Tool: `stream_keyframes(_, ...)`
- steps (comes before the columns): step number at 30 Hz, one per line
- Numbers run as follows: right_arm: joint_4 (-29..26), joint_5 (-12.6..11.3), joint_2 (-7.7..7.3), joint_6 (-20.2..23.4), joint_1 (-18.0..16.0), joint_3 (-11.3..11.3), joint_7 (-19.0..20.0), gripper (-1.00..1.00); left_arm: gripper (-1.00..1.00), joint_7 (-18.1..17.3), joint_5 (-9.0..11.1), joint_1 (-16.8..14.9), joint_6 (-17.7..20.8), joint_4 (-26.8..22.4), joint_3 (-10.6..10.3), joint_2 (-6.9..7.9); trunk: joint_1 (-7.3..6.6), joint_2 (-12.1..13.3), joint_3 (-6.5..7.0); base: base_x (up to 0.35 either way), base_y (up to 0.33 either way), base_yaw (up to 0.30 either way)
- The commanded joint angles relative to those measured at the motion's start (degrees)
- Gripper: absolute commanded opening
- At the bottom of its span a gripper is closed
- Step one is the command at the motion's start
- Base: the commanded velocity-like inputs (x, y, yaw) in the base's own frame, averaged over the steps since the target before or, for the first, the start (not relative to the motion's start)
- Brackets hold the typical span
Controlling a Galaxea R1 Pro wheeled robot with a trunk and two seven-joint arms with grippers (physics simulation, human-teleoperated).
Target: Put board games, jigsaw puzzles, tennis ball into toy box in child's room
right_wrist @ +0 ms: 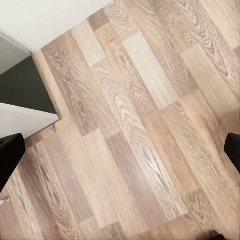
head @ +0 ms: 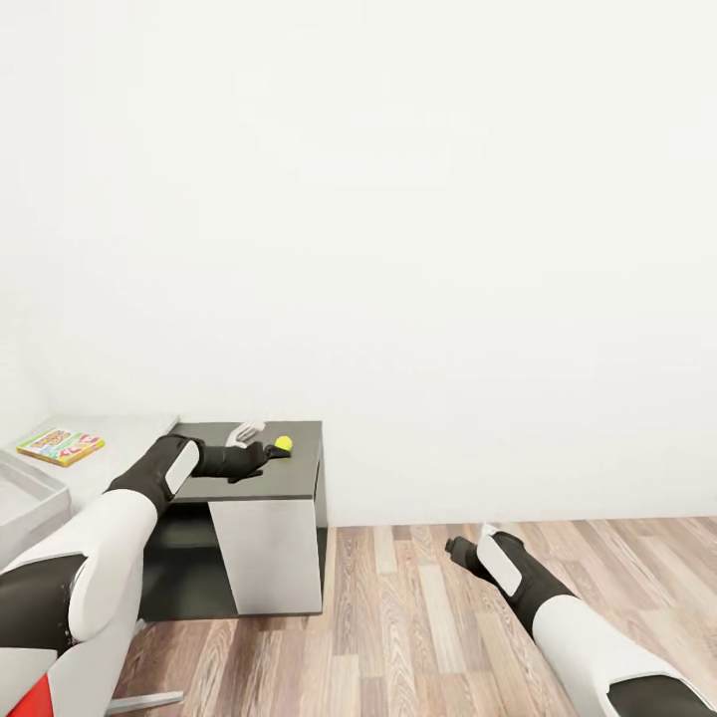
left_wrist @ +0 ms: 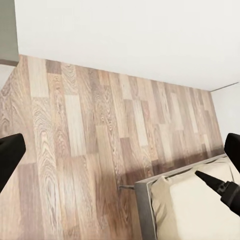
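The tennis ball (head: 284,443), small and yellow-green, lies on the dark end of the table (head: 299,476). My left gripper (head: 271,454) is in the air in front of the table, its tips short of the ball. In the left wrist view the left gripper (left_wrist: 120,155) is open, its fingers (left_wrist: 10,155) wide apart with nothing between them. A colourful board game (head: 60,446) lies on the white tabletop at far left, beside the grey toy box (head: 22,496). My right gripper (head: 456,546) hangs open over the wooden floor, as the right wrist view (right_wrist: 120,155) shows.
A small white object (head: 244,432) lies on the table just left of the ball. The bed (left_wrist: 190,207), with beige mattress and grey frame, shows in the left wrist view. Wooden floor (head: 448,617) stretches right of the table, and a plain white wall stands behind.
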Motion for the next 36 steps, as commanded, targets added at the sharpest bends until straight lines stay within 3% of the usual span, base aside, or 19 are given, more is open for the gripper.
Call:
stream_keyframes(1,-0.11,-0.53,-0.08,0.18,-0.01,0.48,-0.46,1.00,1.00,-0.09,-0.07,-0.01,0.32,0.02,0.32,-0.03,0.03,-0.08,-0.08,-0.003,0.000,0.000)
stream_keyframes(8,-0.04,-0.48,-0.09,0.17,0.09,0.43,-0.46,1.00,1.00,0.02,-0.09,0.55,0.28,0.05,0.32,-0.05,0.03,-0.08,-0.08,0.000,0.000,0.000)
stream_keyframes(17,0.02,-0.51,-0.01,0.08,0.58,0.48,-0.45,1.00,1.00,0.15,-0.09,3.49,-1.14,0.07,0.19,-0.24,0.03,-0.08,-0.18,0.000,0.000,0.000)
stream_keyframes(24,0.31,-0.26,1.23,0.03,0.87,0.44,-0.45,1.00,1.00,0.24,-0.10,7.17,-3.53,0.07,-3.98,-0.42,0.03,-0.08,-0.35,0.000,0.000,0.000)
stream_keyframes(36,5.65,0.73,1.82,-3.88,0.91,0.49,-0.44,1.00,1.00,0.28,-0.16,11.33,-5.88,0.25,-5.04,-0.43,0.03,-0.08,-0.72,-0.139,0.000,0.000)
